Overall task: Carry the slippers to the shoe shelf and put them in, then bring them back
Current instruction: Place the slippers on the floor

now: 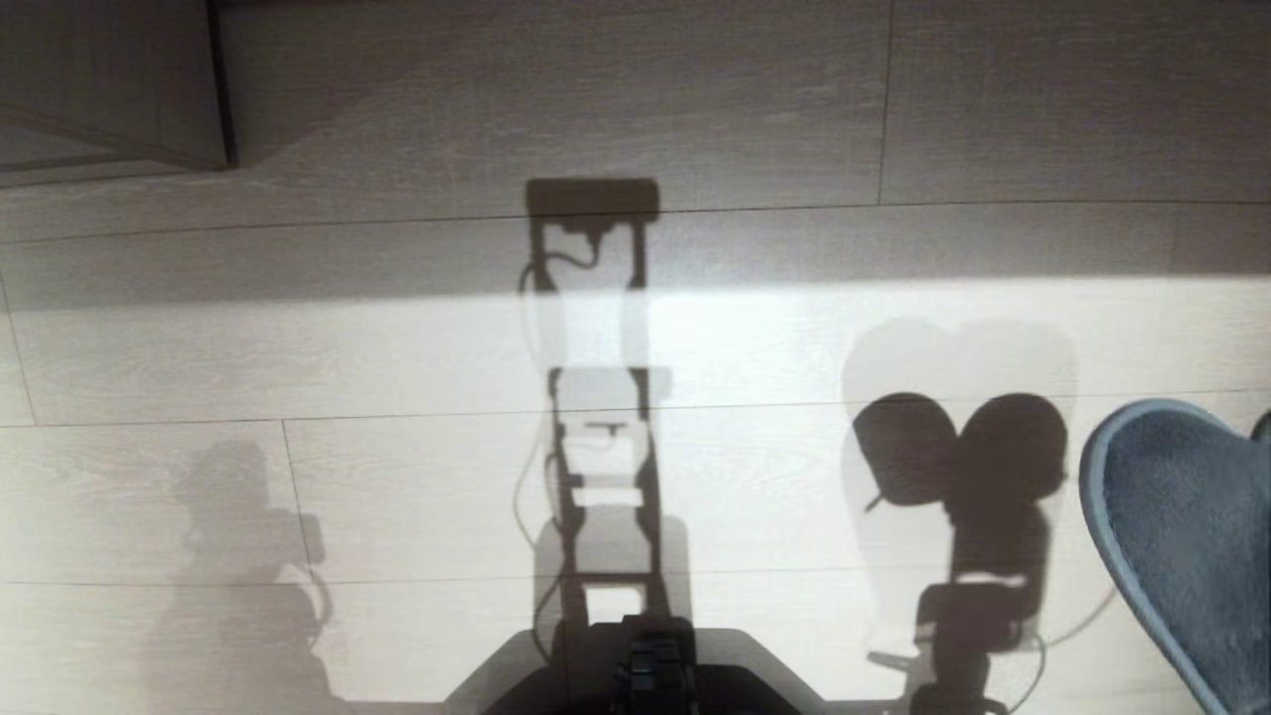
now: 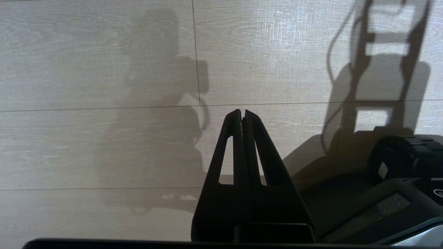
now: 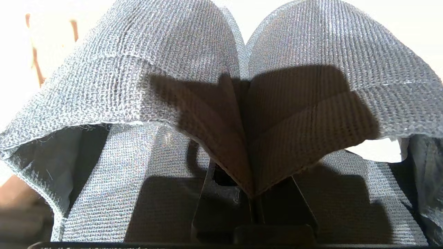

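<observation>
The slippers [image 3: 193,69] are a grey-blue knitted pair hanging toes-away, side by side, in the right wrist view. My right gripper [image 3: 251,193] is shut on their two inner upper edges, pinched together; its fingertips are hidden under the cloth. In the head view one slipper [image 1: 1182,536] with its paler blue rim pokes in at the right edge above the floor, and the right gripper itself is outside that picture. My left gripper [image 2: 242,112] is shut and empty, held well above the floor beside the base.
Pale wood-look floor planks [image 1: 397,497] fill the view, crossed by shadows of the robot and the slippers. A taupe wood furniture corner [image 1: 109,89] stands at the far left; I cannot tell whether it is the shoe shelf. My dark base [image 1: 645,665] sits at the near edge.
</observation>
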Tool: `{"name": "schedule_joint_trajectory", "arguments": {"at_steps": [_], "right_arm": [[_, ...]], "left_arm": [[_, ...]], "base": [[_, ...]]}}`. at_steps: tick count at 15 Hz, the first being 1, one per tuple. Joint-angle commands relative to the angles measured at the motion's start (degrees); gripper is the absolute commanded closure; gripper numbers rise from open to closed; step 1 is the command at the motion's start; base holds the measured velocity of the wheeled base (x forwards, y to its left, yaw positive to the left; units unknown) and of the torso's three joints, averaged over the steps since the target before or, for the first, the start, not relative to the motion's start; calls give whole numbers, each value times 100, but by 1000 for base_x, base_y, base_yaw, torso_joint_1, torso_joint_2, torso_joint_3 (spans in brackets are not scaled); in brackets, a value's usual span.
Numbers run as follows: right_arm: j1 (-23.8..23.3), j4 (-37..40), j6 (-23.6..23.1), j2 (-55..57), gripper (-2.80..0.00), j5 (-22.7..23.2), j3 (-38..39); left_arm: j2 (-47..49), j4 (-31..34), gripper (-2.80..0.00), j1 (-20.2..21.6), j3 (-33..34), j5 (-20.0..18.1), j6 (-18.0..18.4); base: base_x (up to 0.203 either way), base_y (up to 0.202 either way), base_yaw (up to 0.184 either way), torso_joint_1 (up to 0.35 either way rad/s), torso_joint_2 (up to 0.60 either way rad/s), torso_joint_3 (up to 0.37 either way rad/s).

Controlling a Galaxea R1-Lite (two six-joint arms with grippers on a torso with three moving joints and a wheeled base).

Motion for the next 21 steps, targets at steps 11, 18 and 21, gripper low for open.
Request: {"name": "schedule_joint_trajectory", "arguments": {"at_steps": [11,18,21], "right_arm": [[288,-5659,-279,7689,0,-223,-3933],[490,-7387,-47,9344,0,-831,-4047],[508,-7435,18,9435,-280,-916,-4060]], "left_arm": [[-2,-2,0,-7,0,2,-8],[-2,-2,0,-6,0,2,-8],[-2,-2,0,1,0,2,-8]], "base": [[0,0,0,0,0,0],[0,0,0,0,0,0],[0,0,0,0,0,0]]}}
